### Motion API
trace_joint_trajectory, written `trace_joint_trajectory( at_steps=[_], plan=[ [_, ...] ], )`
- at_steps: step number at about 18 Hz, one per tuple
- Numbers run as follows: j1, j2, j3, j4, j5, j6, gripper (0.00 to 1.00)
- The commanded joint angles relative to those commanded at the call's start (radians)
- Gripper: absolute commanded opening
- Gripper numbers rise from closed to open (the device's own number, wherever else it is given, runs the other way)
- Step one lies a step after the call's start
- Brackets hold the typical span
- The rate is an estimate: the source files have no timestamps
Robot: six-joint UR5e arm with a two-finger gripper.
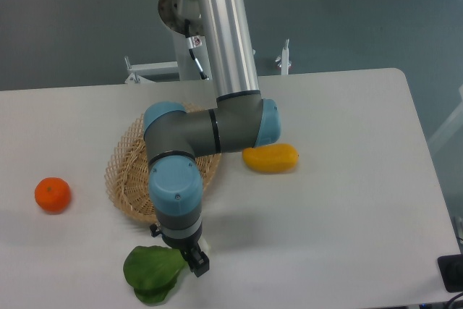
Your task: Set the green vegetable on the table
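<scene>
Arm: comes down from the far side, bends over the basket [126, 171], and its wrist points down at the near edge of the worktop [347, 208].
Gripper [194, 262]: low over the worktop, right at the right edge of the bok choy [153, 274]; one dark finger [198, 263] shows beside the leaf, the rest is hidden under the wrist (whether the fingers are spread or closed on the stem I cannot tell).
Bok choy: lies at the near edge of the worktop, near and slightly left of the basket, outside it; the dark green crinkled leaf spreads to the left, the pale stem end is tucked under the gripper.
Basket: oval wicker, left of centre, partly covered by the arm's elbow.
Mango [270, 158]: yellow, on the worktop just right of the basket, beside the arm's blue joint cap.
Orange [53, 195]: on the worktop at the far left, well apart from the basket.
Worktop: white, rounded corners, carries all of these.
</scene>
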State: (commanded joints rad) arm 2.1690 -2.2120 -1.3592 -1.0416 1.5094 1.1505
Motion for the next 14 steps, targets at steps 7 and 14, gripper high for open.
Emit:
trace_joint_trajectory(
  at_steps=[7,14],
  plan=[
    [0.064,0.026,0.035,-0.003,0.012,0.0,1.0],
    [0.202,0.029,0.118,-0.014,0.011,0.017,1.0]
  ],
)
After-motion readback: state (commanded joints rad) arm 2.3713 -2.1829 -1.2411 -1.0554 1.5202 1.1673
